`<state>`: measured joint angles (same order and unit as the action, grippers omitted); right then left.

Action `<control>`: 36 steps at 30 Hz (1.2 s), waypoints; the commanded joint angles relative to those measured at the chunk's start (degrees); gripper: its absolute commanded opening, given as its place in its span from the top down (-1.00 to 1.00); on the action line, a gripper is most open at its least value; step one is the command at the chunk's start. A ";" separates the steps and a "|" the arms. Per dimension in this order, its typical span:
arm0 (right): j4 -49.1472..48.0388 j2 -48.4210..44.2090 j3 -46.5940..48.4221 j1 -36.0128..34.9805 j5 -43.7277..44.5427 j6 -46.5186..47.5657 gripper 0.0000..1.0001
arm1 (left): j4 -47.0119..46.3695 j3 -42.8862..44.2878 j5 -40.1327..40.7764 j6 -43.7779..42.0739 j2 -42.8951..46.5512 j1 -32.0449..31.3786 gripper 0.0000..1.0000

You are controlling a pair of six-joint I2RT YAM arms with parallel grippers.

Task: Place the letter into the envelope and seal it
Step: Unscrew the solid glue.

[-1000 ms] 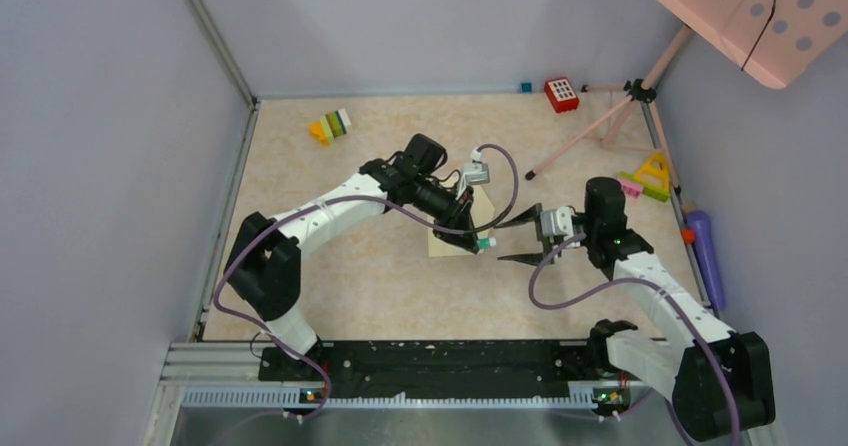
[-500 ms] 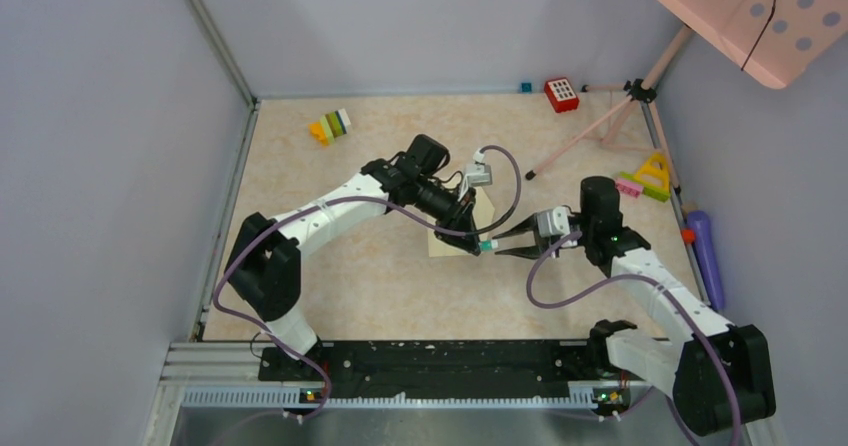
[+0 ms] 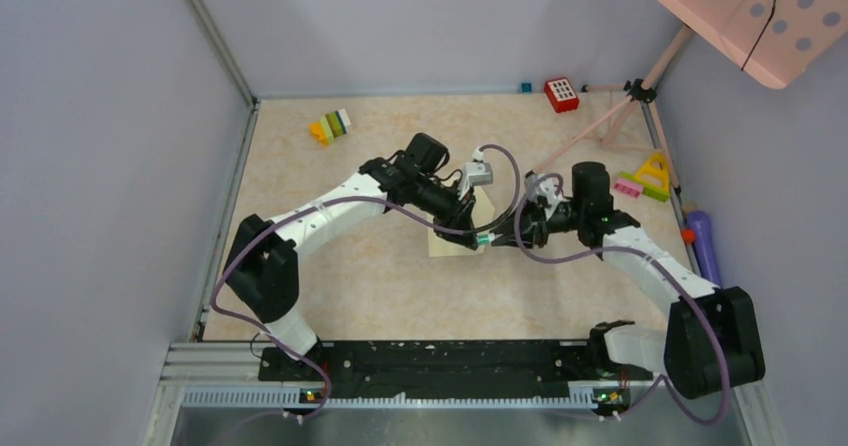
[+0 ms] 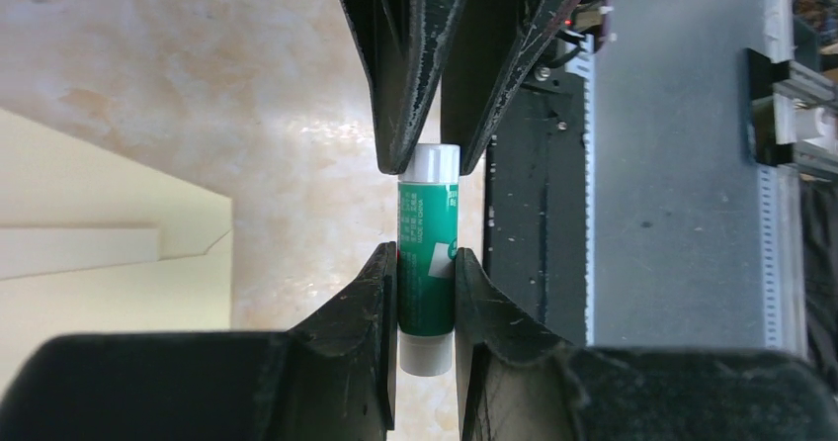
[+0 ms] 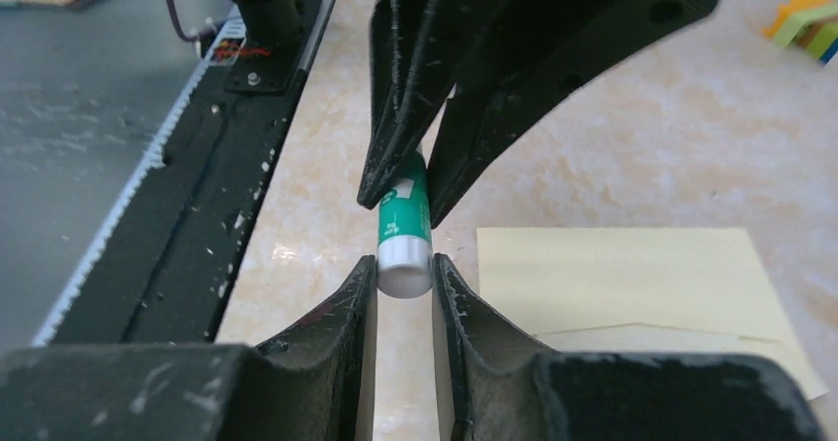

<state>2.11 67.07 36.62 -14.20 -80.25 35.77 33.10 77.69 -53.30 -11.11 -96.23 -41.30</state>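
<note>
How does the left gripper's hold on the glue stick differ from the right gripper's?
The left gripper clamps the glue stick by its green body; the right gripper pinches its white cap. The left gripper points in from the left, the right gripper from the opposite side. Both are shut on one stick, near the envelope.

White print is seen running along the green label of the glue stick (image 4: 427, 263), and a small white emblem is caught beside it. The letters are too small to be read. No other writing can be made out.
</note>
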 commanded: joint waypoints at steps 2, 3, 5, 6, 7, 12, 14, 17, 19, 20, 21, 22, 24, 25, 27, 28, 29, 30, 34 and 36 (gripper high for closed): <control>-10.95 6.11 7.33 -0.75 4.06 -32.23 0.78 | -4.39 1.31 11.31 -1.25 3.88 -0.06 1.00; -10.34 7.80 8.75 -0.75 5.15 -36.95 0.79 | -4.88 1.20 13.40 -1.34 4.31 -0.16 1.00; -5.69 11.27 13.55 -0.79 5.35 -41.35 0.79 | -5.87 0.68 17.69 -1.57 5.13 -0.42 1.00; -3.30 13.04 15.44 -0.77 4.88 -42.61 0.78 | -6.46 0.35 19.18 -1.70 5.65 -0.46 1.00; -0.74 14.63 17.24 -0.79 4.34 -43.79 0.79 | -6.92 -0.02 20.37 -1.64 6.03 -0.45 1.00; 6.65 18.07 20.83 -0.75 2.75 -41.28 0.69 | -7.87 -1.16 20.82 -1.61 6.91 -0.54 1.00; 7.26 17.29 20.42 -0.73 3.43 -38.82 0.63 | -7.63 -1.10 19.47 -1.65 6.93 -0.46 1.00; 10.24 14.86 20.16 -0.51 3.68 -29.84 0.33 | -5.94 -0.48 15.76 -2.32 6.73 -0.48 1.00; 14.45 12.45 19.96 -0.23 3.26 -19.26 0.07 | -4.73 0.02 12.73 -2.70 6.58 -0.47 1.00; 16.34 11.11 19.49 -0.15 3.06 -13.48 -0.04 | -4.29 0.10 11.23 -2.77 6.53 -0.45 1.00; 17.24 9.43 18.59 -0.13 2.78 -8.69 -0.12 | -3.83 0.26 9.88 -3.04 6.43 -0.45 1.00; 17.06 7.64 17.06 0.02 1.75 -4.36 -0.17 | -3.17 0.55 8.41 -3.18 6.29 -0.47 1.00; 13.38 3.81 12.98 0.34 0.96 1.08 -0.26 | -1.78 0.85 5.70 -3.85 5.95 -0.45 1.00; 9.33 1.85 10.50 0.47 0.89 1.44 -0.28 | -1.13 1.07 4.25 -4.21 5.77 -0.45 1.00; 1.01 -1.96 5.26 0.56 0.84 1.54 -0.31 | -0.16 1.16 1.46 -4.65 5.34 -0.45 1.00; -2.76 -3.79 2.97 0.64 1.06 1.69 -0.31 | 0.12 0.95 0.05 -4.84 4.99 -0.47 1.00; -6.14 -5.47 -0.07 0.65 1.07 2.58 -0.31 | 0.20 0.89 -1.85 -4.85 4.69 -0.50 1.00; -8.49 -6.90 -1.98 0.60 1.06 3.69 -0.31 | 0.21 0.76 -2.98 -4.68 4.32 -0.53 1.00; -11.62 -10.26 -5.75 0.63 0.31 7.63 -0.29 | 0.61 1.33 -5.11 -4.02 2.53 -0.56 1.00; -11.62 -10.15 -5.59 0.58 -0.30 7.65 -0.26 | 1.61 1.96 -6.04 -4.34 1.74 -0.63 1.00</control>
<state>-2.15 58.37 30.89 -13.72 -77.80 38.24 33.58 77.14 -54.00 -14.52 -93.12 -41.69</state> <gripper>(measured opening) 0.645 0.245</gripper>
